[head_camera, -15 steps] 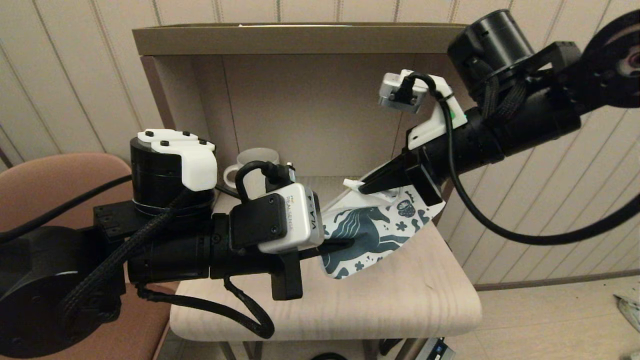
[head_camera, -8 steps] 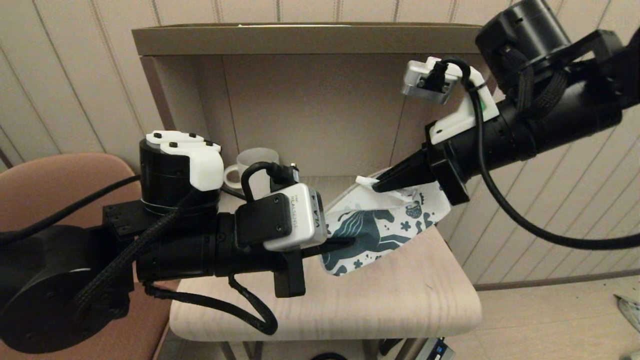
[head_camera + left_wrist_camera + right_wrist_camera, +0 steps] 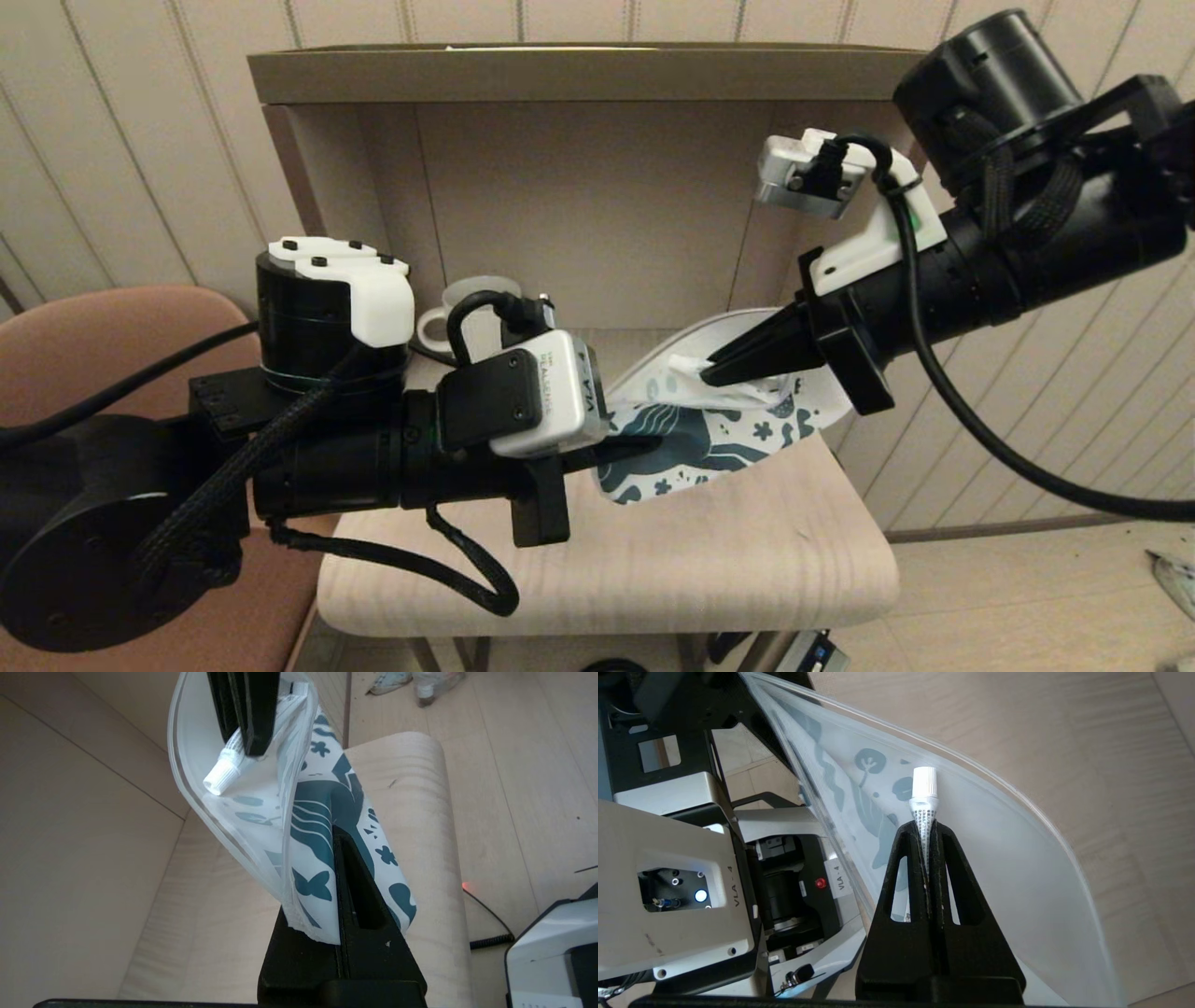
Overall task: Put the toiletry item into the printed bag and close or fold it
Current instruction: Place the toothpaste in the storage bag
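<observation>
Right gripper [image 3: 928, 833] pinches the tube [image 3: 923, 794], cap-first inside the open mouth of the bag [image 3: 709, 439]. Left gripper [image 3: 343, 868] clamps the bag's printed wall, holding it above the table [image 3: 747, 560].

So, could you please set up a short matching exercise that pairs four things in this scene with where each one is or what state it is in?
Things:
1. left gripper
2. right gripper
3. toiletry item
4. mug

Places or states:
A. cap end poking into the open mouth of the printed bag
B. standing at the back of the table, behind the left arm
C. shut on the bag's printed wall, holding it up
D. shut on the slim white tube

Pairs: 1-C, 2-D, 3-A, 4-B
</observation>
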Available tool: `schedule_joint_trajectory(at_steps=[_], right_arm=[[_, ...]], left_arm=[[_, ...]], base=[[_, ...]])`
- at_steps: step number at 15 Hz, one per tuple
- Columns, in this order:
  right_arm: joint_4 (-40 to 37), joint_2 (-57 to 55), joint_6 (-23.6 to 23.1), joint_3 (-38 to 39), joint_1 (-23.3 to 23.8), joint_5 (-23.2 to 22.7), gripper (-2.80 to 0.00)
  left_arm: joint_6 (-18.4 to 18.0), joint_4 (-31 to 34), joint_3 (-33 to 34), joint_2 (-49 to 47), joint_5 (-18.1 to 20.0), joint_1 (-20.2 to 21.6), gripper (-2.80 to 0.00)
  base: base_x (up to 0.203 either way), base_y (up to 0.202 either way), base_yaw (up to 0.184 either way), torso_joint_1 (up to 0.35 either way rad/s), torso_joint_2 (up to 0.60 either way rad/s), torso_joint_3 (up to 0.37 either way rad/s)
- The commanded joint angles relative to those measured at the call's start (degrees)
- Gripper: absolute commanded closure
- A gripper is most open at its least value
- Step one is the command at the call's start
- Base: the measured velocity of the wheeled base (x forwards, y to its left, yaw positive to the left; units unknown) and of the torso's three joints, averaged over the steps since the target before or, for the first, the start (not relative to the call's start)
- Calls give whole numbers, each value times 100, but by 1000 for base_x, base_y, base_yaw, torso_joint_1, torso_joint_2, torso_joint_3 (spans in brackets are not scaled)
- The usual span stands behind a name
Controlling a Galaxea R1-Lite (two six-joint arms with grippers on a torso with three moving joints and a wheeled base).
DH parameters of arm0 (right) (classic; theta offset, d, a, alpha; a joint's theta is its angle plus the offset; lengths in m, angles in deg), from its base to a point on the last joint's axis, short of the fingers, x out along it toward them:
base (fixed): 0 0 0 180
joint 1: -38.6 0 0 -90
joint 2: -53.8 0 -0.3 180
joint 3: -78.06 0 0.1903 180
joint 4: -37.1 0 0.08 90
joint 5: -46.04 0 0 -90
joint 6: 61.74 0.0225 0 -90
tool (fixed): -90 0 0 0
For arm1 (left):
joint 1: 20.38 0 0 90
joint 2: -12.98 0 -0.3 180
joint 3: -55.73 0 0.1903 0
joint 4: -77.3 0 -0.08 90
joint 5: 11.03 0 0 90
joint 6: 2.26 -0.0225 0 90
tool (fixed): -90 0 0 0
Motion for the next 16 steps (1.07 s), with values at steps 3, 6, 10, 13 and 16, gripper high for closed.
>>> schedule_joint_trajectory(at_steps=[3, 6, 10, 13, 16], right_arm=[[43, -55, -8, -171, 30, -17, 0], [44, -73, -6, -306, 51, -19, 0], [-16, -41, -6, -354, 60, -12, 0], [-44, 17, -6, -156, 48, -12, 0], [-35, 140, -6, 1, 25, -12, 0]], left_arm=[[-24, -26, 33, 46, 26, -7, 0], [-34, -26, 97, 73, 17, -7, 0], [-91, -87, 111, 82, 8, -16, 0], [-100, -149, 111, 58, -9, -16, 0], [-118, -149, 65, 17, -39, -16, 0]], base=[[0, 0, 0, 0, 0, 0], [0, 0, 0, 0, 0, 0], [0, 0, 0, 0, 0, 0], [0, 0, 0, 0, 0, 0], [0, 0, 0, 0, 0, 0]])
